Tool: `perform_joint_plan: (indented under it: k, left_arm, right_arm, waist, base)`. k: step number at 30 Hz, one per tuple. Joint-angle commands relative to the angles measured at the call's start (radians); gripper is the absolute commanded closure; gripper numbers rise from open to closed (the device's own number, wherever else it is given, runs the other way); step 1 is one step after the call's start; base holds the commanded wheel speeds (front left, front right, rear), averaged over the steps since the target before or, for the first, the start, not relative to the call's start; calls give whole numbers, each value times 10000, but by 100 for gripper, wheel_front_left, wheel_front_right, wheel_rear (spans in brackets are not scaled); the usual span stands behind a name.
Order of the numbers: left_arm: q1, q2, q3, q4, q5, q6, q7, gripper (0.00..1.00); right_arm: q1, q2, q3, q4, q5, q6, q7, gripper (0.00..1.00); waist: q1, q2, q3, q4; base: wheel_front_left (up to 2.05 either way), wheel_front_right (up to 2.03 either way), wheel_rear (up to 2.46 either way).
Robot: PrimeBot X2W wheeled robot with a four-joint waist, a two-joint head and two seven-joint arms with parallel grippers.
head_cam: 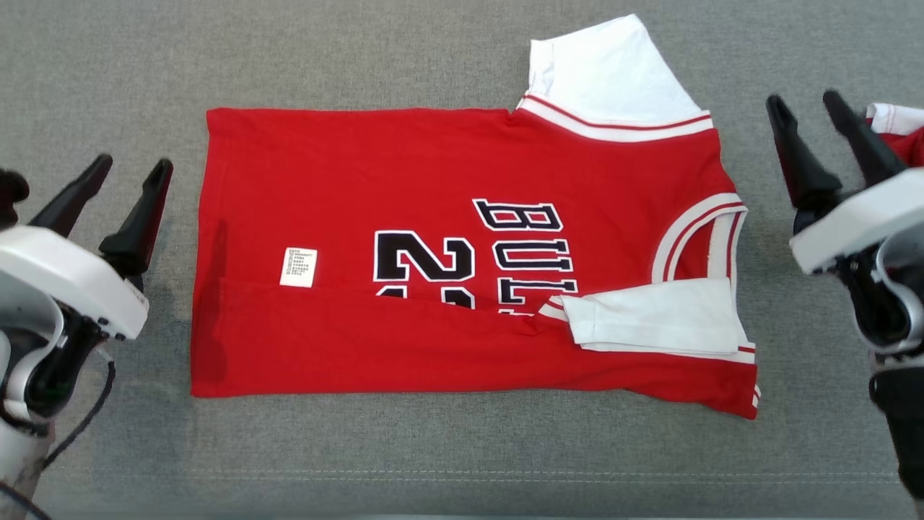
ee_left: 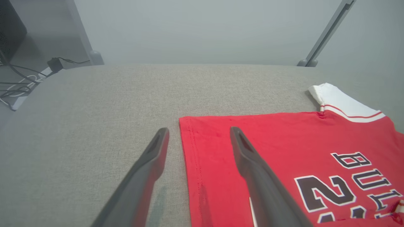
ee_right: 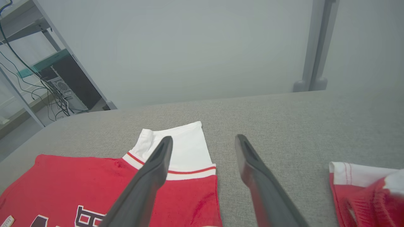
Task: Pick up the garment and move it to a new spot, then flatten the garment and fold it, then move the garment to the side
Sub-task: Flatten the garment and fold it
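Ahead of the left gripper [head_cam: 135, 162] and to its outer side the grey cushion [head_cam: 433, 58] lies bare to the far edge, and nothing sits between its spread fingers. Just to its inner side the red garment [head_cam: 433, 180] begins at the hem, flat and low. Ahead of the right gripper [head_cam: 802, 97] a bare strip of cushion runs to the far edge, between the garment's white sleeve [head_cam: 613, 65] on its inner side and a second, bunched red-and-white garment [head_cam: 899, 126] close on its outer side; its parted fingers hold nothing
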Motion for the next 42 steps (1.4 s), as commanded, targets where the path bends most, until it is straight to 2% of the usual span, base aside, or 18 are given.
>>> perform_joint_plan:
  k: [1, 7, 12, 16, 21, 33, 41, 42]
  left_arm:
    - [-1019, 436, 221, 143, 220, -237, 124, 0]
    - [-3170, 161, -508, 1319, 465, -1053, 505, 0]
    - [-4536, -86, -1187, 2334, 67, -1432, 1114, 0]
    - [-5369, -127, -1696, 2925, -472, -1497, 1529, 0]
    - [-6044, 113, -2529, 3239, -1204, -1503, 1680, 0]
    - [-6940, 226, -4603, 3975, -2268, -1506, 1181, 0]
    - [-7329, 350, -5673, 4196, -2877, -1506, 1066, 0]
    - [-7411, 399, -5921, 4316, -3073, -1506, 1106, 0]
  right_arm:
    - [-866, -258, 331, 126, 5, 14, 227, 0]
    - [-3465, -933, 1173, 1641, 93, 14, 1055, 0]
    - [-5325, -1163, 2110, 2846, 491, 14, 1876, 0]
    - [-6548, -1168, 2856, 3743, 870, 14, 2334, 0]
    - [-7526, -1019, 3691, 4728, 1287, 14, 2496, 0]
    - [-8495, -972, 4992, 6466, 2016, 14, 1992, 0]
    - [-8772, -777, 5544, 6874, 2504, 14, 1815, 0]
    - [-8814, -739, 5693, 6923, 2687, 14, 1777, 25]
  waist:
    - [0, 0, 433, 211]
    - [0, 0, 1303, 646]
    - [0, 0, 1953, 926]
    - [0, 0, 2385, 1010]
    - [0, 0, 2707, 1024]
    - [0, 0, 2890, 1210]
    - [0, 0, 2963, 1096]
    - [0, 0, 2973, 1037]
  base:
    - [0, 0, 0]
    - [0, 0, 0]
    - [0, 0, 0]
    - [0, 0, 0]
    - [0, 0, 0]
    - [0, 0, 0]
    - [0, 0, 0]
    - [0, 0, 0]
